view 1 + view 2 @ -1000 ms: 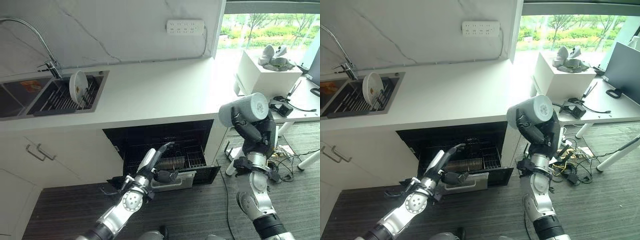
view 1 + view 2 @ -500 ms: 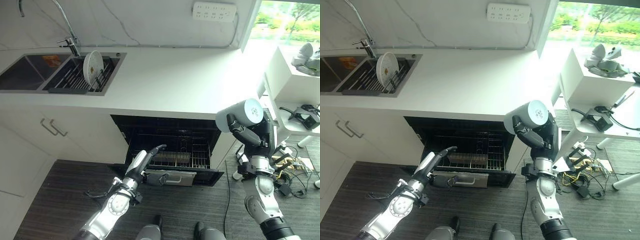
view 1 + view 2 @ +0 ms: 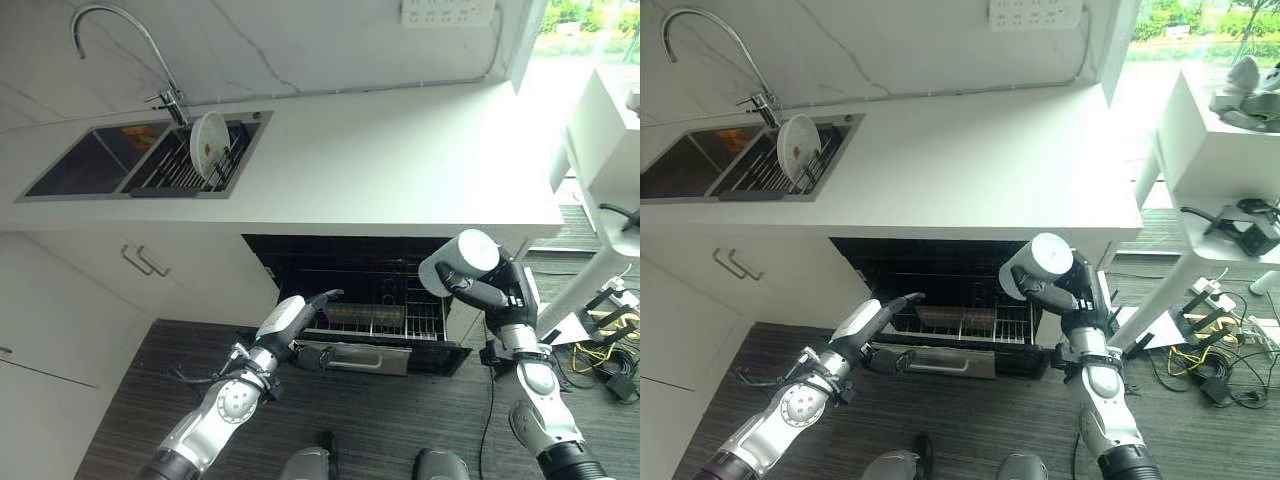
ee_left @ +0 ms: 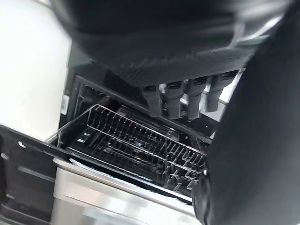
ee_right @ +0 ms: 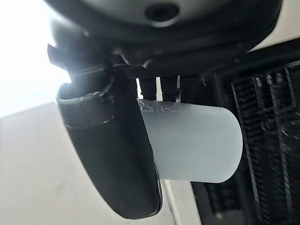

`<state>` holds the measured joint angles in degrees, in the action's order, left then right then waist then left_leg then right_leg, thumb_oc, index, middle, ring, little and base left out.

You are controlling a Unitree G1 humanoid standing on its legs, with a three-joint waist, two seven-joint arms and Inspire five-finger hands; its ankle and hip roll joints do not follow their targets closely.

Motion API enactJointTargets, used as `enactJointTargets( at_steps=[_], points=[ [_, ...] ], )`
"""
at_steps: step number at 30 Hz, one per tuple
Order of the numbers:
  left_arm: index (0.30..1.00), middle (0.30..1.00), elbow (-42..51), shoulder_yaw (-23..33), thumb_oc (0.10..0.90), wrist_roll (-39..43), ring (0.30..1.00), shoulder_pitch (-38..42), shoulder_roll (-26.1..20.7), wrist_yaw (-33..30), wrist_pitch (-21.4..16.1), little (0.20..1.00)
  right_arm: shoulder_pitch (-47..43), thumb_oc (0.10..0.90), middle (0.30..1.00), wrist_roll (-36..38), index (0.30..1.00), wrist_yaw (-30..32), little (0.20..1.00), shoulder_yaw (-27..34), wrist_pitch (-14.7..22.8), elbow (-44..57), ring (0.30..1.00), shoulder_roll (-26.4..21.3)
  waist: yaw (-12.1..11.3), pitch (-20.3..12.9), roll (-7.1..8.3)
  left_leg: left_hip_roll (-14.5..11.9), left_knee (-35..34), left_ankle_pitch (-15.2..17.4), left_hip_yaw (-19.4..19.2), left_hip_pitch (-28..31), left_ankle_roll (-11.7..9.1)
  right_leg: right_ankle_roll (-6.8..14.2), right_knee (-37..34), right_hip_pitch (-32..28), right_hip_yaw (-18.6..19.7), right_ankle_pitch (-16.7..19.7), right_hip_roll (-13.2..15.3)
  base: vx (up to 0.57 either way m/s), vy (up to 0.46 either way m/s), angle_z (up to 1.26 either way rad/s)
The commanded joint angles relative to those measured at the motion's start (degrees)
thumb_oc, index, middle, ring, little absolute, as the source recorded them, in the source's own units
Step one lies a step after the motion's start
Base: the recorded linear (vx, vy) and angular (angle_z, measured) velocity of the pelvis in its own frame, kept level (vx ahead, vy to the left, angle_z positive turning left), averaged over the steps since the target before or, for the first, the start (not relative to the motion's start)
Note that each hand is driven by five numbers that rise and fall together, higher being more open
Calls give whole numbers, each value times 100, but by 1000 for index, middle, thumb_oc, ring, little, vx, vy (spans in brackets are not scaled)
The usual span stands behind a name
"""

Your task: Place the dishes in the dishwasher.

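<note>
A pale, frosted white cup [image 3: 460, 263] is held in the robot's right hand [image 3: 492, 291], whose dark fingers and thumb curl around its side. The cup lies tilted rather than upright, with its long axis running roughly sideways and one round end facing up toward the head camera; whether that end is the base or the mouth cannot be told. It hangs in front of the right end of the open dishwasher [image 3: 365, 290], just below the edge of the white countertop [image 3: 400, 160]. Inside the dark dishwasher cavity a wire rack [image 3: 375, 318] is pulled partway out — its tines look bare, and a small ribbed basket sits toward the middle of it. Below the rack's front edge is a silver front panel [image 3: 355, 356] with a bar handle. The robot's left hand [image 3: 300, 315] reaches toward the left front of the rack, its fingers [image 4: 180, 101] fairly straight and relaxed, holding nothing. Further off, at the left end of the countertop, is a double sink [image 3: 120, 165] with a curved tap [image 3: 120, 40] — in its right basin, a dark drying rack [image 3: 185, 172] holds a single white plate [image 3: 209, 145] standing on edge.
</note>
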<state>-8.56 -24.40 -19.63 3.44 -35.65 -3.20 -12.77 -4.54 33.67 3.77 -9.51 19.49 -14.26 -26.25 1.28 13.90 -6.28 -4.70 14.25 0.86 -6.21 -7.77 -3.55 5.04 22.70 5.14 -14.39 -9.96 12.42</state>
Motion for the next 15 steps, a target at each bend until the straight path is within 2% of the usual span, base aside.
enactJointTargets(
  at_steps=[1,5,11,15],
  points=[
    [900,900,507,380,800,-271,900,349,-301,-52,-420,900,-609,400,300,-207,300,-414,300,138,475,520,300,-179,-119,-250,119,-121,294,969,313,162,41,305,-551,-262,132,-67,-79,-13,32,7],
    [900,900,480,277,800,-489,900,578,-528,-58,-389,900,-856,400,300,-314,300,-489,300,69,409,459,300,-320,-149,-130,89,-13,294,1010,284,9,106,386,-551,-34,191,0,26,-47,46,3],
    [900,900,305,60,800,-746,900,845,-574,-153,-273,900,-1109,400,300,-432,300,-535,300,-64,230,268,300,-435,-164,-15,21,24,294,961,250,-72,104,390,-551,19,200,2,65,5,35,0],
    [900,900,177,-88,800,-882,900,1080,-578,-182,-214,900,-1333,400,300,-513,300,-361,300,-133,-124,62,300,-521,-172,117,-45,38,294,912,224,-147,93,399,-551,71,183,14,93,-19,21,-1]
  ],
)
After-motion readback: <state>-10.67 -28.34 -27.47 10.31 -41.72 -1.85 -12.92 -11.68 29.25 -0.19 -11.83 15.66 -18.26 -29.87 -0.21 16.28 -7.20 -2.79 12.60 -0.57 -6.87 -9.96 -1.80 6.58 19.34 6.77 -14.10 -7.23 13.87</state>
